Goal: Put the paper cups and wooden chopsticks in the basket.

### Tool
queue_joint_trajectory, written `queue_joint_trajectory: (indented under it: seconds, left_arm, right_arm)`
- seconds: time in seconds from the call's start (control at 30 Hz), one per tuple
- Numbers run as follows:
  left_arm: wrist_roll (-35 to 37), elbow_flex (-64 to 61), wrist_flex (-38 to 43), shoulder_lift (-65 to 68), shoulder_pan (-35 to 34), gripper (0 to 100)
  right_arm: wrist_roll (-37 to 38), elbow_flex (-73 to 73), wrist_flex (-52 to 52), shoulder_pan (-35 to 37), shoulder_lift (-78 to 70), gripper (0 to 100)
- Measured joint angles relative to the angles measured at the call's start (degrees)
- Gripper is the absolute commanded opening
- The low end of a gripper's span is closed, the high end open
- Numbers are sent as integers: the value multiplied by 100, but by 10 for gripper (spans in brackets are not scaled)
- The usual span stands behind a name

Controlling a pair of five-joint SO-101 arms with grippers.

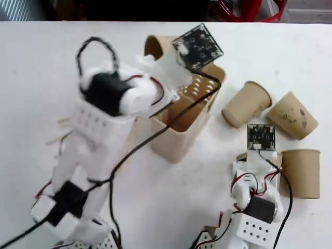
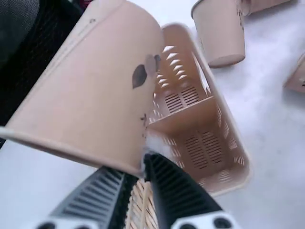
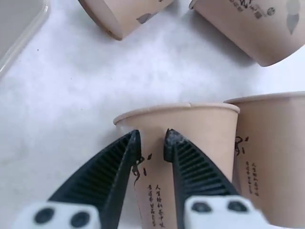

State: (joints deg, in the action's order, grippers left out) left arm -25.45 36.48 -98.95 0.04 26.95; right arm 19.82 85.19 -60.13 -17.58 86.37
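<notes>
1. the left gripper [image 2: 144, 162] was closed on the rim of a paper cup [image 2: 95, 90], which was pinched between its black fingers [image 2: 174, 191].
2. this held cup was kept tilted in the air over one end of the basket [image 2: 231, 160], with its mouth turned towards the gripper.
3. the held cup was seen as plain tan, with small dark leaf marks on its side.
4. the basket was stood upright on the white table [image 1: 171, 207]. slotted tan walls and a partition across its inside were shown.
5. the right gripper [image 3: 151, 136] was set over the side of a second cup [image 3: 205, 119], its fingers left a narrow gap apart. contact with the cup could not be told.
6. a third cup [image 3: 271, 143] was placed just beside the second, rims level.
7. two further cups [image 1: 246, 104] [image 1: 293, 115] were laid on their sides to the right of the basket.
8. thin pale chopsticks [image 1: 59, 124] were glimpsed on the table by the left arm.
</notes>
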Motion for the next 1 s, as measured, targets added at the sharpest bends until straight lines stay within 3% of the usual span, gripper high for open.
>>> queue_joint_trajectory:
  seconds: [0.33, 0.67, 0.83, 1.0]
  left_arm:
    - [-9, 369, -316, 334, 193, 22]
    - [-158, -246, -316, 308, 211, 25]
    - [-211, -325, -316, 88, 211, 116]
    - [-211, -325, -316, -97, 211, 116]
  right_arm:
    - [0, 18, 0, 0, 0, 94]
    - [0, 281, 536, 0, 9, 94]
    - [0, 290, 563, 0, 9, 94]
    - [0, 290, 563, 0, 9, 94]
